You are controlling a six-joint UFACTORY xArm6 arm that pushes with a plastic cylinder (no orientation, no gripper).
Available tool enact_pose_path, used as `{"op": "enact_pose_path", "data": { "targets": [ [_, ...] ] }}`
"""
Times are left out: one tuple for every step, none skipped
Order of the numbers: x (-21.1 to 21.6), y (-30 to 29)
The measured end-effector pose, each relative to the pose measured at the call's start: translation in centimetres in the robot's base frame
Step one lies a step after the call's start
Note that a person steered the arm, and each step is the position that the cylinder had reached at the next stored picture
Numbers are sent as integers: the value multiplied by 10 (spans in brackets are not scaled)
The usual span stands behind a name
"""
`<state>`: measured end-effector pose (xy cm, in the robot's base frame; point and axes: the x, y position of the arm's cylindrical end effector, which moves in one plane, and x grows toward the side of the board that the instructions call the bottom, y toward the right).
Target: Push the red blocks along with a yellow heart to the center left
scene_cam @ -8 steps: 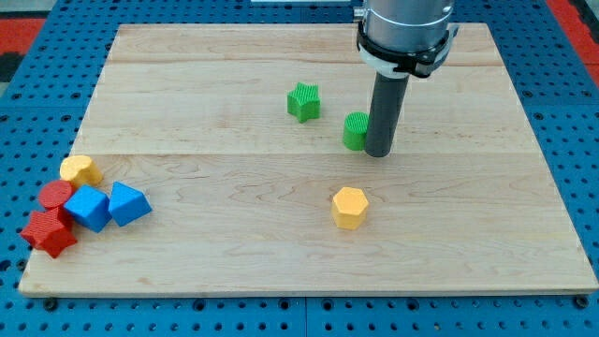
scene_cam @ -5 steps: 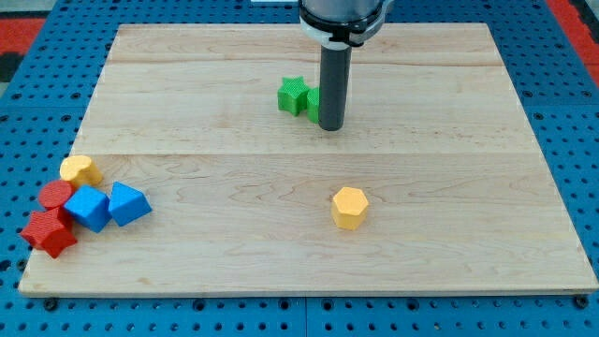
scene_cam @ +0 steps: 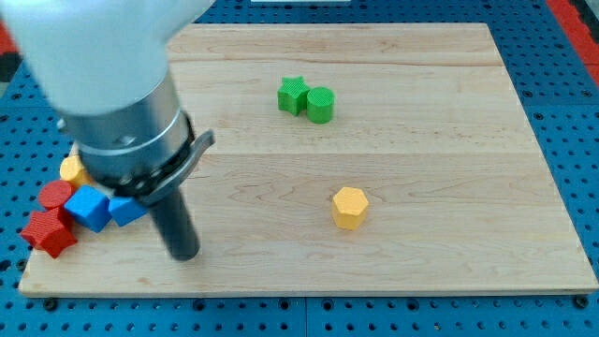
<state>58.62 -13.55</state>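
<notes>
**Entry: cluster push toward centre left, tip staged at lower left**

- My tip (scene_cam: pixel 183 256): rests on the board near the view's bottom left, just right of and below the cluster. There are no fingers to report; the arm ends in a plain rod, nothing held.
- Red blocks: one rounded red block (scene_cam: pixel 54 195) and one red block (scene_cam: pixel 47 233) of angular shape, both at the board's lower-left edge.
- Yellow heart (scene_cam: pixel 73 170): just above the reds, partly hidden by the arm (shape hard to confirm here).
- Bystanders: two blue blocks (scene_cam: pixel 90 208) (scene_cam: pixel 123 210), one touching the reds; a green star (scene_cam: pixel 292 95) and green cylinder (scene_cam: pixel 320 104) near the top; a yellow hexagon (scene_cam: pixel 349 207) right of centre.

Handling advice: you want the tip below the reds, then push toward the view's top in a short, straight stroke. Approach from under the cluster, not through the blues, lest they scatter the group. Keep clear of the board's left edge.
</notes>
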Motion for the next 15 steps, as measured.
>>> {"op": "enact_pose_path", "data": {
  "targets": [
    [32,-35],
    [32,-48],
    [31,-130],
    [24,-169],
    [3,-155],
    [-25,-139],
    [-53,-131],
    [-70,-126],
    [-77,-126],
    [-79,-126],
    [-79,-126],
    [-78,-144],
    [-79,-169],
    [-88,-165],
    [-101,-157]
  ]
}}
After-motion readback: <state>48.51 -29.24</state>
